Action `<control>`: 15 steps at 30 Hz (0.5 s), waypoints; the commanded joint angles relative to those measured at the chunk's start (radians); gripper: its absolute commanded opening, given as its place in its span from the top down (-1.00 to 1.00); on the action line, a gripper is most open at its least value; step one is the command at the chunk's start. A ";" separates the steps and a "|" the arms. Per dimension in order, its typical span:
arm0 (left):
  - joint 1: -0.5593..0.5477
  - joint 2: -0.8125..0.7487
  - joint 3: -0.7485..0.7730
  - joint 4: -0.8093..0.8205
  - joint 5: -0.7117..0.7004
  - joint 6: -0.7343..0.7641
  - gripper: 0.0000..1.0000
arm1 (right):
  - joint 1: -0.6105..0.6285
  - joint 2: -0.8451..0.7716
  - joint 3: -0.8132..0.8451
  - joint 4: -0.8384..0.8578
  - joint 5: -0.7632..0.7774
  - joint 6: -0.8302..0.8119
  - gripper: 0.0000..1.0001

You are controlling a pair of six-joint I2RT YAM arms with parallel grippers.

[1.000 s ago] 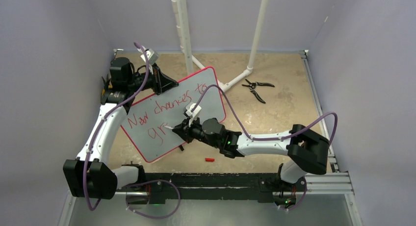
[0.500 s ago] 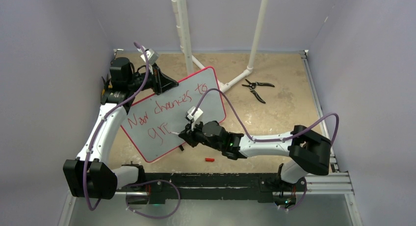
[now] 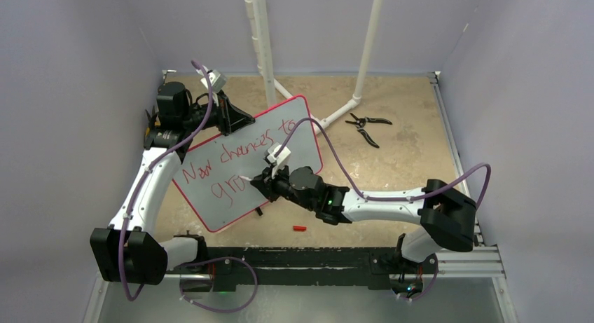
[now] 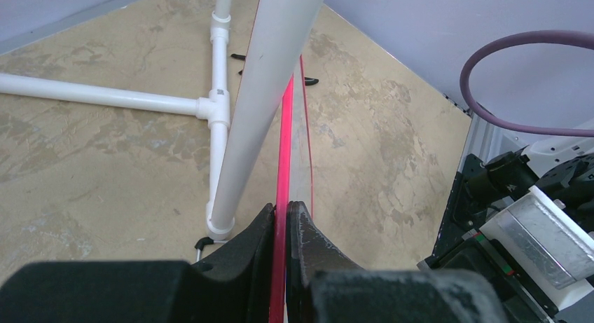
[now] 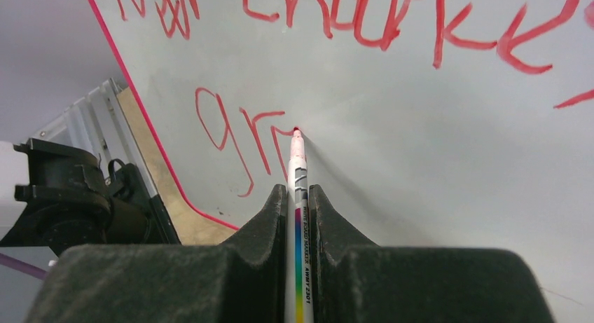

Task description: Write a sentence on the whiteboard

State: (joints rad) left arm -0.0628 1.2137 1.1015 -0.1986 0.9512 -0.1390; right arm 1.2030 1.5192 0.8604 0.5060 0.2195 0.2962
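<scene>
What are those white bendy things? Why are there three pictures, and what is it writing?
Those are two robot arms, bolted to the near edge of a table. The wide picture looks down from a camera above and behind them. The other two come from little cameras on each wrist, so you see each arm's own fingers up close.

The left gripper is pinched on the thin red rim of the whiteboard. The right gripper is shut on a red marker, with its tip at the board. The red writing says "New chances to", and below it "gr" and part of another letter.

Black pliers, a small red piece that may be the marker's cap, and a white pipe stand are on the table too.
</scene>
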 commanded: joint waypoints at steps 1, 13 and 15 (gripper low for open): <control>0.026 0.019 -0.011 0.028 -0.086 0.018 1.00 | -0.010 0.022 0.058 0.056 0.037 -0.019 1.00; 0.025 0.020 -0.010 0.028 -0.085 0.018 1.00 | -0.012 -0.082 -0.018 0.064 0.044 -0.020 1.00; 0.026 0.021 -0.011 0.028 -0.085 0.018 1.00 | -0.017 -0.060 -0.005 0.047 0.056 -0.019 1.00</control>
State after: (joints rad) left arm -0.0628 1.2137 1.1011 -0.1986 0.9520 -0.1394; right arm 1.1954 1.4536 0.8425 0.5404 0.2291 0.2932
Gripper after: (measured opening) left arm 0.078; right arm 0.115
